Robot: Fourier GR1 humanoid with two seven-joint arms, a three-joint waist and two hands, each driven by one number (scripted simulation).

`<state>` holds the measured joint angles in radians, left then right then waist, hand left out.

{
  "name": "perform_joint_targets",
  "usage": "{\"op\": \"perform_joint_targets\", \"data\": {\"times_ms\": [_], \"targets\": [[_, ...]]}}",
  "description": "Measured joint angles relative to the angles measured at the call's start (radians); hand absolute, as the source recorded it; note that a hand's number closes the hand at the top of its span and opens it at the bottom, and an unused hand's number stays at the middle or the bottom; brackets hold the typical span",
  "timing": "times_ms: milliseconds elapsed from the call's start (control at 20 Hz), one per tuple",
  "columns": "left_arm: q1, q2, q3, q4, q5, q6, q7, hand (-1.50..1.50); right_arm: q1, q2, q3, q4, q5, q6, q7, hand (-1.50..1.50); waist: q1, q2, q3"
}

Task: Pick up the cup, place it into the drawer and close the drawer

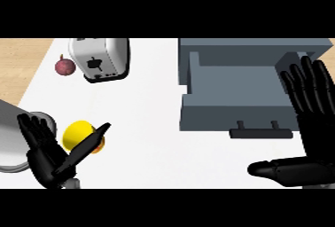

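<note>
A yellow cup stands on the white counter at the lower left, with an orange patch at its lower right edge. My left hand is open beside it, fingers straight on the cup's left and thumb crossing its lower right side. The grey drawer stands open at the right, its inside bare and its dark handle toward me. My right hand is open, fingers straight up over the drawer's right wall, thumb pointing left.
A white toaster sits at the back left with a reddish-purple fruit to its left. A grey rounded object shows at the left edge behind my left hand. Wooden floor shows past the counter's left edge.
</note>
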<state>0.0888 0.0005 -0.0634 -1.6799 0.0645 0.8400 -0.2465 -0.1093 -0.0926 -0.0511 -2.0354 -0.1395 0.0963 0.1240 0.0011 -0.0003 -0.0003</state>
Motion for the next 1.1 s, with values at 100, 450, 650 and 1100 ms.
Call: {"op": "perform_joint_targets", "data": {"times_ms": [100, 450, 650, 1100], "targets": [[0.022, 0.000, 0.016, 0.015, 0.030, -0.020, -0.037, -1.50, 0.015, 0.013, 0.020, -0.007, 0.017, -0.006, -0.004, -1.50, 0.000, 0.000, 0.000], [0.032, 0.000, 0.068, 0.115, 0.130, -0.088, -0.140, -1.50, -0.004, 0.010, 0.020, -0.048, 0.009, -0.016, 0.059, -1.50, 0.000, 0.000, 0.000], [0.032, 0.005, 0.078, 0.199, 0.204, -0.110, -0.234, -1.50, 0.005, 0.015, 0.022, -0.043, 0.005, -0.004, 0.041, -1.50, 0.000, 0.000, 0.000], [-0.003, 0.004, 0.118, 0.386, 0.348, -0.175, -0.424, -1.50, 0.000, 0.009, 0.016, -0.060, 0.004, -0.003, 0.066, -1.50, -0.001, 0.000, 0.000]]}}
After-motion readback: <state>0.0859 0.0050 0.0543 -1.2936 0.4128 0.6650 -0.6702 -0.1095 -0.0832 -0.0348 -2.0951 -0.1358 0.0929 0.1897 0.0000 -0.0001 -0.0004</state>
